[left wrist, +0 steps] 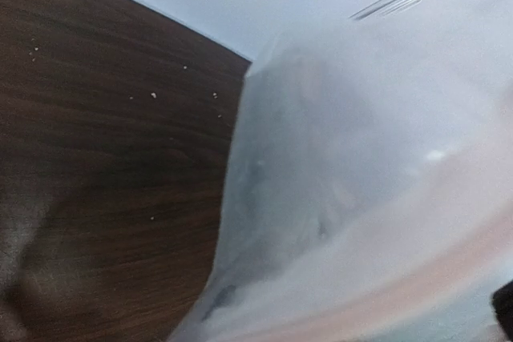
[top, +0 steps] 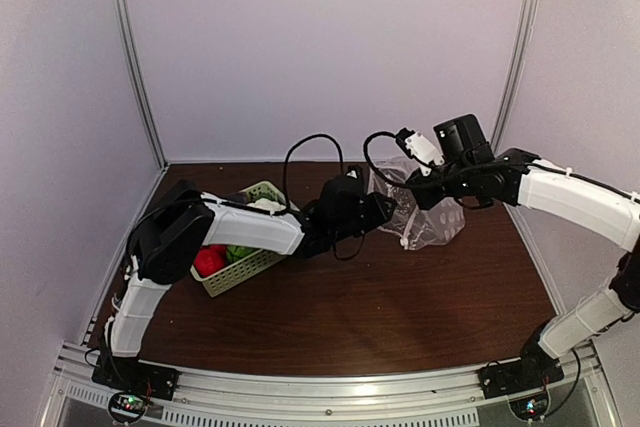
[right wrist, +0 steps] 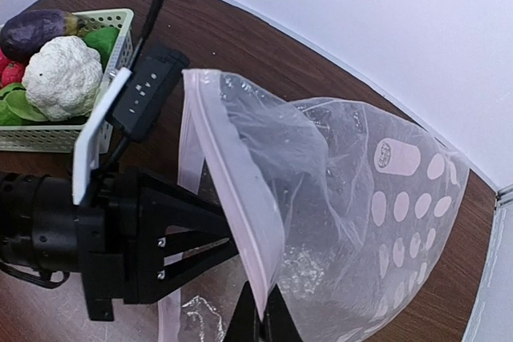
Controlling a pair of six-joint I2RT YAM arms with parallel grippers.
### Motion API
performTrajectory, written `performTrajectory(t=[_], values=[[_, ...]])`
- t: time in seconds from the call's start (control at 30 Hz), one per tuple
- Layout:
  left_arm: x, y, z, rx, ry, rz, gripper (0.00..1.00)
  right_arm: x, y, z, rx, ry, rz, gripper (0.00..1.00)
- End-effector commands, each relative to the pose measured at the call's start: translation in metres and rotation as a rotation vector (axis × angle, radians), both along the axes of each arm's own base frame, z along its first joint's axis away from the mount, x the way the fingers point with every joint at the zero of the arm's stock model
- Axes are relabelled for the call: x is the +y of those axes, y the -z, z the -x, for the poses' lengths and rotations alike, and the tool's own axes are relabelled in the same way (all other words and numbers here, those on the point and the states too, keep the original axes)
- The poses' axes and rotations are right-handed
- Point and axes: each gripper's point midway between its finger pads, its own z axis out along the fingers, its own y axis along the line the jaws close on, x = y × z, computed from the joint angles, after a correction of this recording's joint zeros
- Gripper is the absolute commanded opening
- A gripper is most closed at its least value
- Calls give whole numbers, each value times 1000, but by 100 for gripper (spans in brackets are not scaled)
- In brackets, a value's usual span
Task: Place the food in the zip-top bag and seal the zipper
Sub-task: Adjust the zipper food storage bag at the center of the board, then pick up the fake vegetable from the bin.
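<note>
The zip-top bag (top: 432, 215) hangs off the table between my grippers, its dotted side (right wrist: 401, 214) showing. It looks empty. My right gripper (right wrist: 264, 324) is shut on the zipper (right wrist: 232, 190) at the mouth edge. My left gripper (right wrist: 231, 234) reaches into the open mouth from the left. Its fingers (right wrist: 188, 214) are a little apart and opening, tips at the same strip. Plastic (left wrist: 361, 198) fills the left wrist view. The food sits in the basket (top: 250, 269): cauliflower (right wrist: 60, 78), a purple piece (right wrist: 36, 31), green pieces (right wrist: 103, 42) and red fruit (top: 208, 262).
The pale green lattice basket's rim (right wrist: 120, 18) stands left of the bag, under the left arm (top: 250, 227). Black cables (top: 300, 157) loop above both wrists. Pale walls enclose the wooden table (top: 380, 317) at the back and sides.
</note>
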Motion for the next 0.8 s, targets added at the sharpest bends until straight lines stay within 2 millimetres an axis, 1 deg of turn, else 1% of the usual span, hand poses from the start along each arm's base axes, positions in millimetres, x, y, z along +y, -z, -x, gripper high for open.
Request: performTrajectory(t=[0.0,0.13,0.23,0.27,0.3,0.33,0.37,0.4,0.47,0.5,0.53,0.6,0.7,0.73,0.77], values=[[0,-100,9,-238,78,149,30,-16,7,-14,-38,81,79,0],[19,-114,25,-266,99,123,40,-26,5,-28,-51,124,86,0],[37,-108,40,-247,120,65,45,-31,3,-36,-41,132,69,0],[45,-100,45,-234,128,35,47,-32,4,-38,-36,128,63,0],[53,-97,51,-226,132,12,49,-33,3,-39,-36,125,56,0],[64,-97,57,-224,134,-14,52,-35,4,-41,-39,125,49,0],[74,-89,61,-221,130,-59,55,-35,4,-42,-43,118,41,0],[85,-87,65,-229,124,-105,58,-34,5,-42,-45,105,33,0],[110,-78,67,-235,91,-240,65,-35,7,-42,-52,99,21,0],[128,-68,66,-226,58,-349,67,-37,8,-43,-56,104,13,0],[142,-67,66,-231,38,-426,70,-37,8,-45,-64,105,0,0],[169,-68,64,-243,-1,-565,76,-42,11,-46,-63,120,-11,0],[208,-74,60,-237,-55,-721,82,-41,15,-45,-44,95,-36,0],[221,-77,57,-231,-75,-757,86,-41,16,-44,-43,86,-43,0],[238,-77,50,-213,-94,-800,91,-42,16,-43,-45,78,-49,0]])
